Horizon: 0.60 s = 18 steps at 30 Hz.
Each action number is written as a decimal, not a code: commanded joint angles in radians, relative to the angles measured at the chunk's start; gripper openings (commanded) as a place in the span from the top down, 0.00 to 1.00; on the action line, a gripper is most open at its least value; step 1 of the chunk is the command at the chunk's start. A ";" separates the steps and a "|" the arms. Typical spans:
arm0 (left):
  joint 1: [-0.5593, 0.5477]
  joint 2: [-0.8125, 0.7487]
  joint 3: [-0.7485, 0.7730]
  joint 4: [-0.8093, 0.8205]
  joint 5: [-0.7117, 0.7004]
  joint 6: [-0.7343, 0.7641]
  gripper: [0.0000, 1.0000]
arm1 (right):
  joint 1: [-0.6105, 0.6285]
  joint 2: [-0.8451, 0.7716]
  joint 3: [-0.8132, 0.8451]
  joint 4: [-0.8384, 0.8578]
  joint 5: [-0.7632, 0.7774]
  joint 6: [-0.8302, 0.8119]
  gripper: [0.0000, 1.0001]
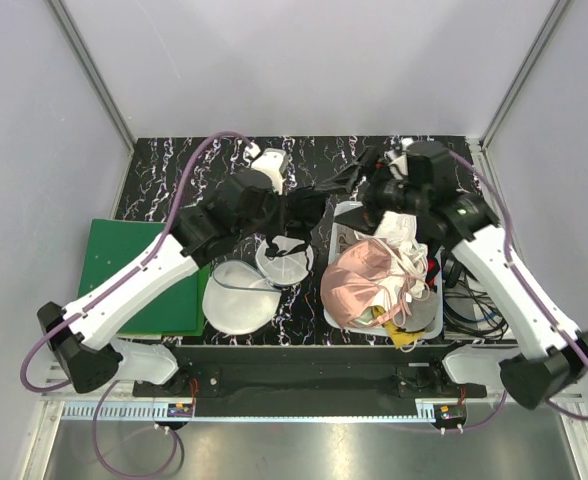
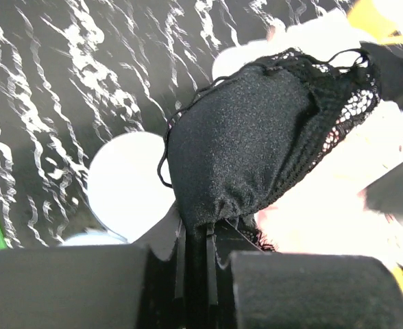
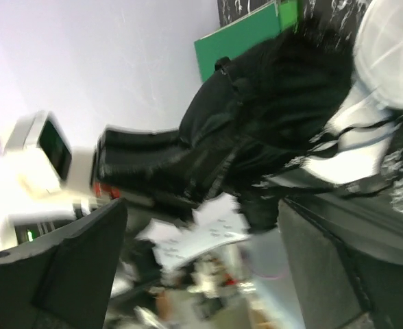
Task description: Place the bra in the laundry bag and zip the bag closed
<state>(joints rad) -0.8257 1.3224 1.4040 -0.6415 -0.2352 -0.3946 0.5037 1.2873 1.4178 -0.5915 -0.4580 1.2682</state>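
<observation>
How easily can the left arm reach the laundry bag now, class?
Probably yes: the left gripper, shut on the black bra, hangs just beyond the laundry bag, and nothing stands between them.

A black tabletop veined with white marbling stands between plain pale grey walls, with slanting aluminium posts at the back corners. A green mat covers its left edge. The light is soft and even.
</observation>
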 commanded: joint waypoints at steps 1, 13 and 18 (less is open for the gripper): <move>0.034 -0.100 -0.020 -0.020 0.244 -0.075 1.00 | -0.070 -0.138 -0.017 -0.051 -0.139 -0.481 0.00; 0.063 -0.193 -0.143 0.049 0.836 -0.128 1.00 | -0.073 -0.338 -0.164 -0.062 -0.360 -1.122 0.00; 0.065 -0.204 -0.157 0.052 0.977 -0.151 1.00 | -0.071 -0.329 -0.146 -0.053 -0.462 -1.165 0.00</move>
<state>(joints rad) -0.7670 1.1557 1.2476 -0.6537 0.5293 -0.5129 0.4309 0.9642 1.2533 -0.6701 -0.8120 0.2234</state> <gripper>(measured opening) 0.090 0.994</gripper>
